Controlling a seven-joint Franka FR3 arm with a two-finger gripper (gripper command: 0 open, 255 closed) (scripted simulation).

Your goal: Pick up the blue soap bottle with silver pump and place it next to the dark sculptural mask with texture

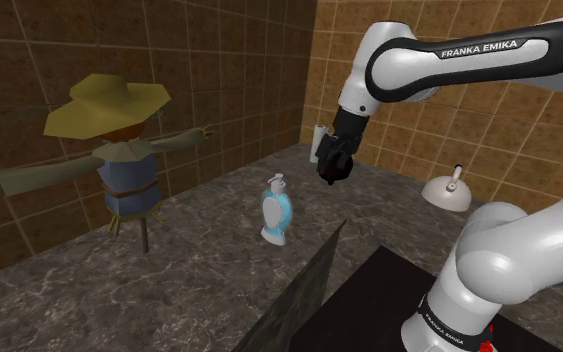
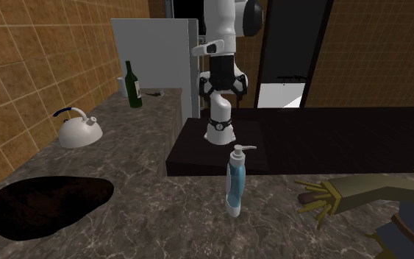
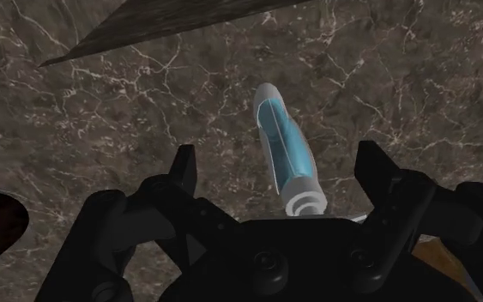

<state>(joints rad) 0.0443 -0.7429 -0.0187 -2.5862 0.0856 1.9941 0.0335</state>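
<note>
Black fingers [image 3: 184,176] spread wide, nothing between them touching, so open and empty. They point down at the desk [image 1: 199,290] and hang above the soap bottle [image 1: 276,212], off to one side of it, apart from it. In the wrist view the bottle lines up in the gap between them. Looks like a pre-grasp hover: wide spread to clear the body on the way down.

The bottle is white with a blue panel and a pale pump [image 2: 240,149] on top. It stands upright around mid-desk, just off the black stand [image 2: 330,140]. Upright, with open marble on its other sides, so a grasp from above around the body looks feasible. The body tapers and looks smooth, so it could slip if gripped high near the pump.

The mask [image 2: 47,204] is a dark, low, flat blob lying toward the desk's tiled-wall edge, well apart from the bottle. Bare marble between the two gives room to set the bottle down beside it.

A white kettle [image 2: 78,131] sits further along that wall edge, with a green bottle [image 2: 132,84] beyond it. A scarecrow figure [image 1: 119,150] stands on the far side of the soap bottle, one arm stretched toward it, a possible snag on lift.

Pick not yet begun.
</note>
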